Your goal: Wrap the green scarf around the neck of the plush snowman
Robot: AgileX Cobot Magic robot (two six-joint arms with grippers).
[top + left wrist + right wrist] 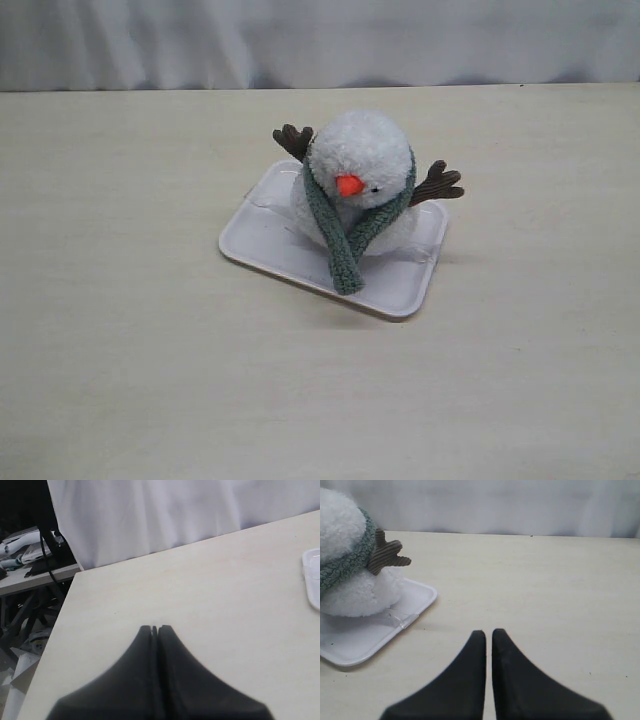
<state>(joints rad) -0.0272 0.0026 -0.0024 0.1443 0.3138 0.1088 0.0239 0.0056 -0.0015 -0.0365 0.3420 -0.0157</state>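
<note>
The plush snowman sits on a white tray in the middle of the table, its head leaning forward. The green scarf runs round its neck, and its ends cross in front and hang down onto the tray. In the right wrist view the snowman with the scarf is off to one side of my right gripper, which is open by only a narrow gap and holds nothing. My left gripper is shut and empty over bare table. Neither gripper shows in the exterior view.
A corner of the tray shows at the edge of the left wrist view. A white curtain hangs behind the table. Beyond the table's left edge stand a bench and cables.
</note>
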